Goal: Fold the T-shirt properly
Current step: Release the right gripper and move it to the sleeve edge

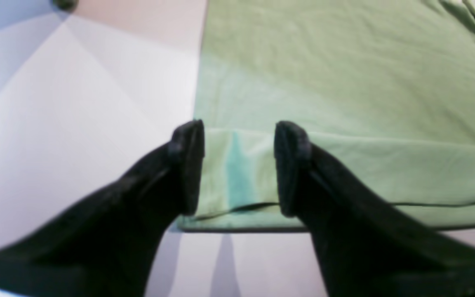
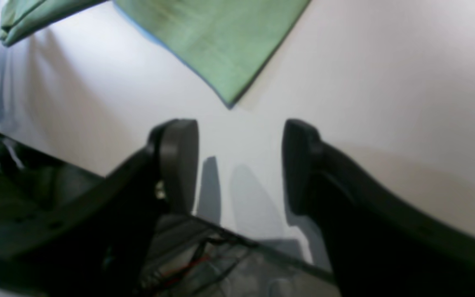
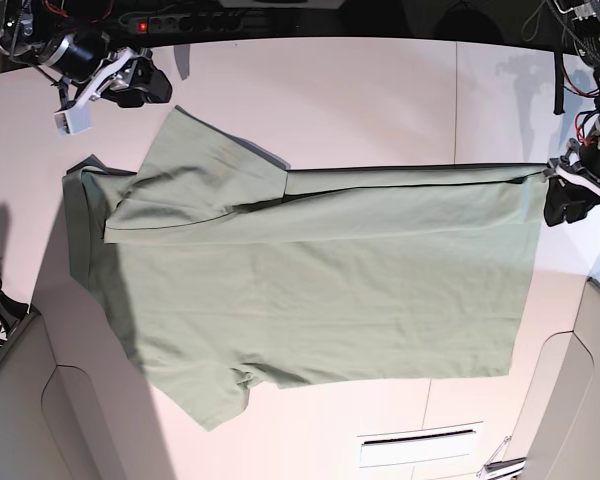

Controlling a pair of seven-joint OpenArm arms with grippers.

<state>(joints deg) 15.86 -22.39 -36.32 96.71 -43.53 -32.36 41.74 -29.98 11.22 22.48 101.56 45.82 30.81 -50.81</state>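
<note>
Left gripper [image 1: 239,167] part open, high above T-shirt [image 1: 344,82] hem

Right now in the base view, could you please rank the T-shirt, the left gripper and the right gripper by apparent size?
1. T-shirt, by far the largest.
2. Right gripper and left gripper: they look alike in size, so I would not rank them.

White table [image 3: 380,90], smooth and matte, filling most of the base view, with a faint seam running top to bottom at right of centre. Spread flat across the middle, a pale sage-green T-shirt [image 3: 320,290], collar end toward the left of frame, hem toward the right. Upper long edge folded over onto the body, forming a narrow doubled band from centre to right. One sleeve angled toward upper left, the other toward lower left. Bare tabletop showing above, below and to the right of the cloth.
</note>
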